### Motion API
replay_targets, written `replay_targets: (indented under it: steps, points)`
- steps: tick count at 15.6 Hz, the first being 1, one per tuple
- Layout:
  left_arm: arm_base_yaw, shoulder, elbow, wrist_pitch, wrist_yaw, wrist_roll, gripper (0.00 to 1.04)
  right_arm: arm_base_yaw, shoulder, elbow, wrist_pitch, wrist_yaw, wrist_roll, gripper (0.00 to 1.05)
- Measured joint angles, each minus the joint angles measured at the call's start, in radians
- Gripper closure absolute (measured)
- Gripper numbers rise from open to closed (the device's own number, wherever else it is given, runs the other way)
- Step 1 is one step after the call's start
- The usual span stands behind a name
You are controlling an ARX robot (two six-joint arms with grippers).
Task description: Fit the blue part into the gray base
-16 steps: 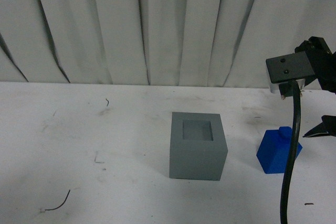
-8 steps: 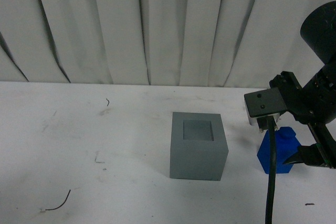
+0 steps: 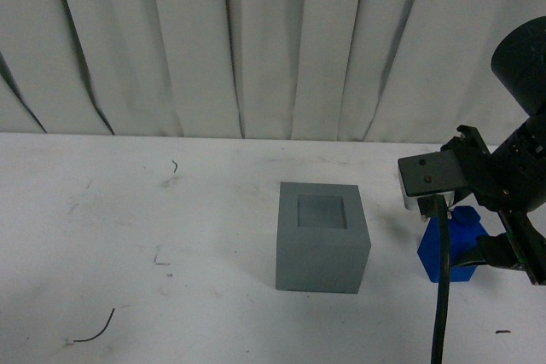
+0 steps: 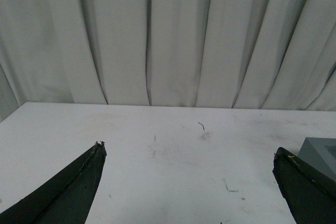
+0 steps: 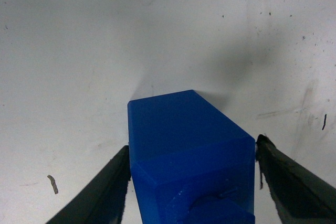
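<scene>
The gray base [image 3: 322, 249] stands mid-table, its square recess facing up and empty. About a hand's width to its right the blue part [image 3: 461, 238] rests on the white table, tilted, knob upward. My right gripper [image 3: 471, 253] has come down over the blue part and is closing on it. In the right wrist view both black fingers [image 5: 105, 192] are at the sides of the blue part [image 5: 184, 145], with the right gripper [image 5: 193, 146] centred on it. My left gripper [image 4: 189, 149] is open over bare table, and a corner of the gray base [image 4: 321, 150] shows beside one finger.
A white pleated curtain [image 3: 256, 40] closes off the back of the table [image 3: 128, 236]. A black cable [image 3: 443, 296] hangs from the right arm in front of the blue part. Small wire scraps [image 3: 94, 328] lie near the front left edge.
The right arm came down and leftward from above the blue part and its fingers closed in on the block's sides. The gray base has not moved.
</scene>
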Motion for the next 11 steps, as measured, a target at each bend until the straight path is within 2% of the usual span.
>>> replay_targets:
  steps: [2,3,11]
  points:
    - [0.0,0.0,0.0,0.0,0.0,0.0,0.07,-0.008,0.0,-0.006,0.003,-0.006,0.002,0.49]
    - [0.0,0.0,0.0,0.0,0.0,0.0,0.07,-0.01,-0.002,-0.006,0.009,-0.008,0.004,0.54]
    - [0.0,0.0,0.0,0.0,0.0,0.0,0.07,-0.021,-0.021,-0.006,-0.067,-0.039,0.011,0.57]
